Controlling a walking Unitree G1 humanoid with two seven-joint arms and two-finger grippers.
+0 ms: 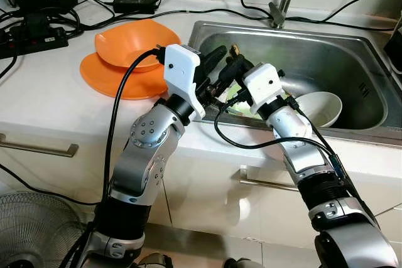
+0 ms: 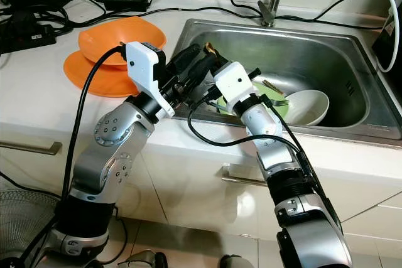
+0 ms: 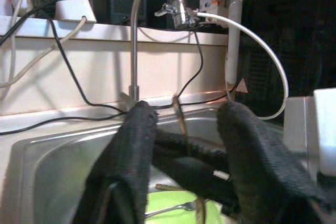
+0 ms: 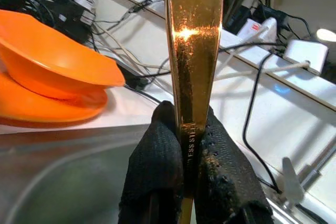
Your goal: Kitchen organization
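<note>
Over the sink's (image 1: 352,48) near-left corner, a gold metal utensil handle (image 4: 191,51) stands pinched low between the right gripper's (image 4: 184,145) closed fingers. Thin, stiff and slick-looking, it probably wants a firm mid-shaft hold. Alongside, the left gripper's (image 3: 184,124) fingers are spread and empty.

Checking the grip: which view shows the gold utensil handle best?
Right wrist view: the gold handle looms close, pinched by the right hand. The eye views show just its tip above the sink; the left wrist view shows a thin sliver.

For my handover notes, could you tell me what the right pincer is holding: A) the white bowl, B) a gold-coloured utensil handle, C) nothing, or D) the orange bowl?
B: the right pincer is pinched shut on a gold-coloured utensil handle.
</note>
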